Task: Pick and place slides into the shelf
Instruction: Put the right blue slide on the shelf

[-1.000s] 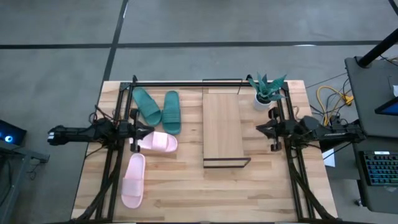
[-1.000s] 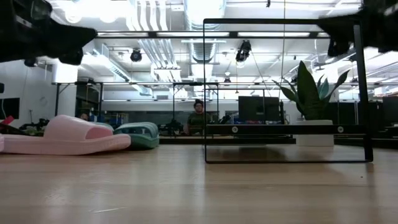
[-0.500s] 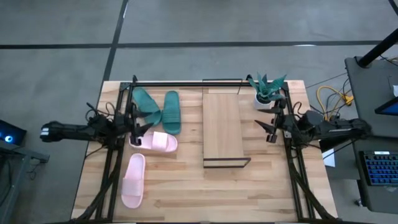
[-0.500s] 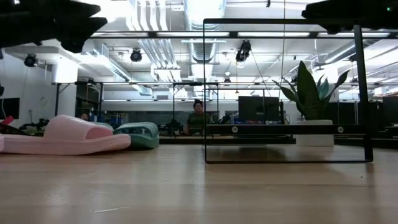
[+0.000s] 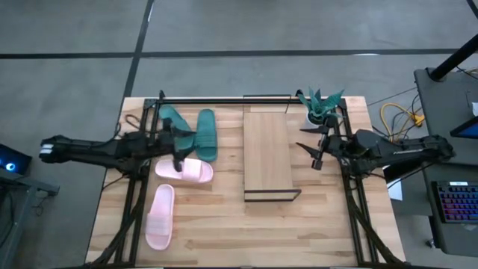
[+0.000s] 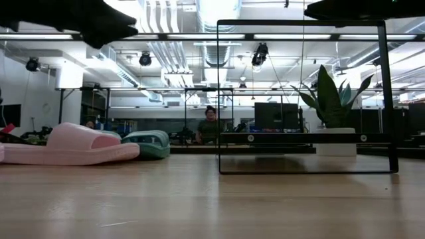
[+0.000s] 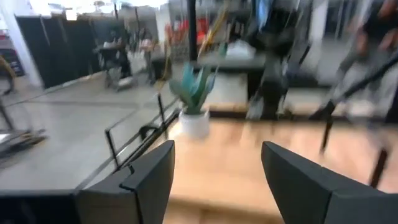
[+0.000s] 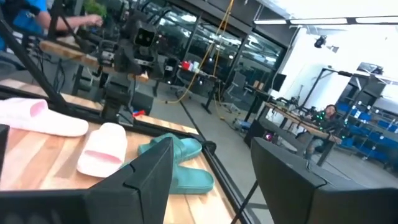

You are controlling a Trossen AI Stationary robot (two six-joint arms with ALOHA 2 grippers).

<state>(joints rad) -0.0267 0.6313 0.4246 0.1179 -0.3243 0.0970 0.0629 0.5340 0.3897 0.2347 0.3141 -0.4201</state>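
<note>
Two teal slides (image 5: 176, 127) (image 5: 207, 134) lie sole-down at the table's far left. A pink slide (image 5: 187, 171) lies just nearer, and a second pink slide (image 5: 160, 217) lies near the front left. The shelf (image 5: 267, 153), a light-wood plank in a thin dark frame, lies in the table's middle. My left gripper (image 5: 179, 149) hovers open above the gap between the teal slides and the nearer pink one. My right gripper (image 5: 311, 146) hovers open beside the shelf's right edge. Both wrist views show open fingers (image 7: 149, 180) (image 8: 143, 180) with nothing between them.
A potted plant (image 5: 320, 108) stands at the far right corner, close behind my right gripper. Dark frame rails (image 5: 224, 99) run along the table's far edge and down both sides. The low view shows the shelf's upright frame (image 6: 302, 171); a person sits far off in the room.
Both grippers have opened. My left gripper has risen and gone toward the table's right, reaching over the teal and pink slides. My right gripper has risen and gone toward the table's left, nearer the shelf. The slides and shelf have not moved.
</note>
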